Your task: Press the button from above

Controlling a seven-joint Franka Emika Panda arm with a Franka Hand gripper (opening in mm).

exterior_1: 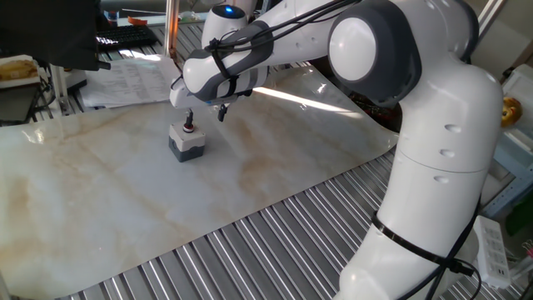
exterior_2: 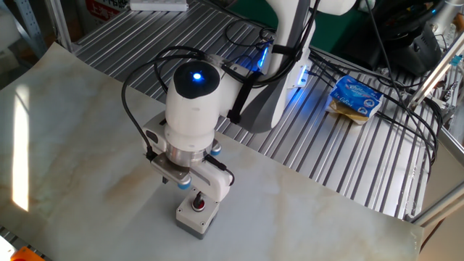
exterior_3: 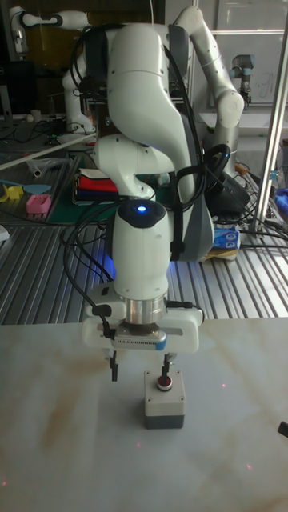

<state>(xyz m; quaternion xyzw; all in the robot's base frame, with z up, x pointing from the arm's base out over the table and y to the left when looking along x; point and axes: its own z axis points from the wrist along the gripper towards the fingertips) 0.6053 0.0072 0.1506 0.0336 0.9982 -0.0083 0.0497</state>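
The button [exterior_1: 186,142] is a small box with a light grey top, a dark base and a red cap [exterior_3: 164,383], standing on the marble sheet. My gripper [exterior_3: 140,370] hangs straight down over it, open, with its fingers spread wide. One fingertip [exterior_3: 165,373] is right on top of the red cap and looks to be touching it. The other fingertip [exterior_3: 114,371] hangs in the air to the box's side. In one fixed view the gripper [exterior_1: 206,118] shows the same stance. From the other fixed view, the button [exterior_2: 197,215] sits just below the white hand, and both fingertips show.
The marble sheet [exterior_2: 87,130] lies on a ribbed metal table [exterior_1: 275,242]. The arm's base [exterior_2: 275,94] with cables stands behind the sheet, and a blue packet [exterior_2: 355,98] lies to its right. Papers [exterior_1: 133,79] lie beyond the sheet's far edge.
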